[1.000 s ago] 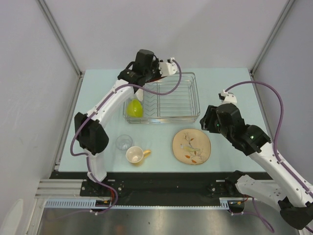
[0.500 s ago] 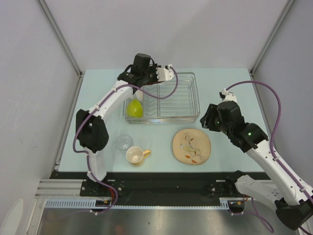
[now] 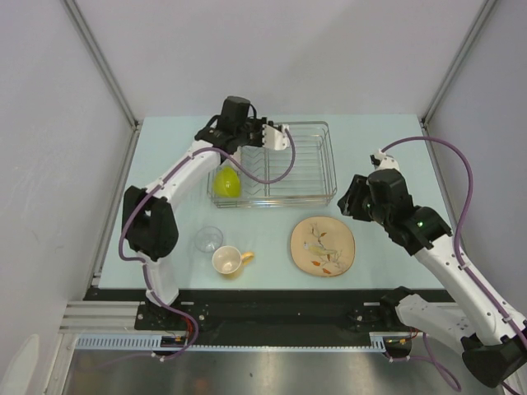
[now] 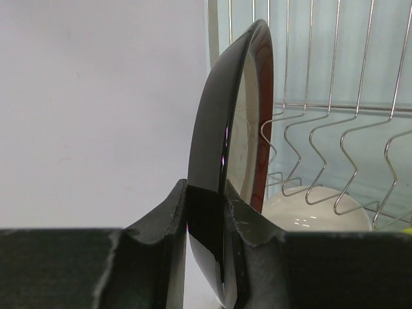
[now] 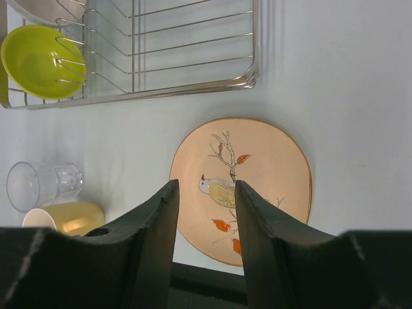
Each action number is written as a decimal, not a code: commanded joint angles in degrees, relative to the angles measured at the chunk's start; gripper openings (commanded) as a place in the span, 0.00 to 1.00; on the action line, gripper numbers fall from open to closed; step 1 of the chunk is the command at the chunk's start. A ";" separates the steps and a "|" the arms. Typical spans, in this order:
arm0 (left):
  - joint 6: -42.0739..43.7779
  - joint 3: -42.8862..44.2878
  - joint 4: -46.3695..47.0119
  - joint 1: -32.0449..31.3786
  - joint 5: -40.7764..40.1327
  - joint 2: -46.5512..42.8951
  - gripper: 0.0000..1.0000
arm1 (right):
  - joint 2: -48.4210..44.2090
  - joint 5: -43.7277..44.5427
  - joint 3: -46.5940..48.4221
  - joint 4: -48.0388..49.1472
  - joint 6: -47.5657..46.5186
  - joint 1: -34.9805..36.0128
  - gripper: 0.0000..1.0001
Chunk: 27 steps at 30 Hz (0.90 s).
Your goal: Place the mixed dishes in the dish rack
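Observation:
My left gripper point(image 4: 206, 193) is shut on the edge of the dark-red-rimmed plate point(image 4: 215, 129), which stands upright on edge over the back left of the dish rack point(image 3: 317, 177). The white bowl point(image 4: 315, 209) lies in the rack just in front of the plate. The lime-green bowl point(image 3: 227, 183) leans in the rack's front left corner. My right gripper point(image 5: 206, 187) hangs open, with nothing in it, above the cream floral plate point(image 3: 322, 245), which lies flat on the table. The clear glass point(image 3: 209, 239) and the tan-yellow mug point(image 3: 228, 261) stand at the front left.
The rack's wire tines point(image 4: 335, 109) rise to the right of the held plate. Grey walls close in the table on the left, back and right. The black base rail point(image 3: 272, 300) runs along the near edge.
My left gripper has brought the held plate a little lower over the rack. The right gripper's jaws have narrowed slightly and the arm has barely shifted.

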 commanded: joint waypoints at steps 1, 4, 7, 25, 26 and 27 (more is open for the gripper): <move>8.89 -3.79 3.25 1.71 4.11 -5.88 0.00 | -0.26 -1.30 0.01 2.08 -0.48 -0.82 0.44; 10.04 -3.27 1.50 2.06 4.02 -5.26 0.00 | -0.17 -2.00 0.01 2.34 -0.75 -1.43 0.44; 11.97 -3.26 0.79 2.68 4.20 -4.47 0.00 | 0.00 -2.71 0.01 2.43 -0.75 -1.96 0.43; 12.51 7.89 -9.31 5.84 9.29 2.82 0.00 | 0.97 -5.17 0.01 2.78 -1.36 -4.07 0.37; 12.77 8.77 -10.10 5.84 9.64 3.35 0.00 | 1.06 -5.17 0.01 2.78 -1.27 -4.07 0.37; 13.12 10.60 -11.33 5.84 10.08 4.48 0.00 | 1.15 -5.17 0.10 2.78 -1.27 -4.07 0.37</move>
